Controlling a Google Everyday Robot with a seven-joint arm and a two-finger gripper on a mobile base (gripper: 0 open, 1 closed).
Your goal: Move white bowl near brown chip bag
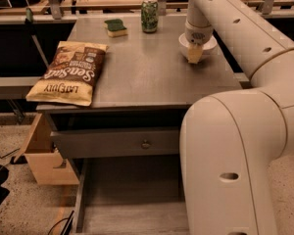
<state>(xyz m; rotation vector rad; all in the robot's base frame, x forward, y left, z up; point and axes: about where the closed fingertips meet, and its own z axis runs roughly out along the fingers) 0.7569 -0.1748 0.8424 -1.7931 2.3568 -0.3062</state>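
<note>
Two things matter on this worktop (152,77): the white bowl (209,44), sitting far over on the right side, and the brown chip bag (68,72), lying flat at the near left corner. They are well apart, with a wide stretch of grey surface between them.

The pincer (194,54) is right down at the bowl's near rim, with the wrist directly above and the arm (235,28) reaching in from the right. How wide it stands, and whether it has hold of that rim, I cannot tell, because the wrist hides the bowl's middle. The bowl looks to be resting on the worktop, not lifted. My read is that this is the grasp step and the carry has not begun.

The next move calls for a sure hold first. That bowl is glossy, and a grip on the rim alone could slip. Then comes a slight lift and a diagonal run, leftward and toward the front edge. The green can (149,15) and the sponge (116,27) stand along the far edge, off that line, so the route looks open.

The set-down should land just beside the bag, not on it. The bag looks light and lies close to the edge, so a nudge could shove it off.
</note>
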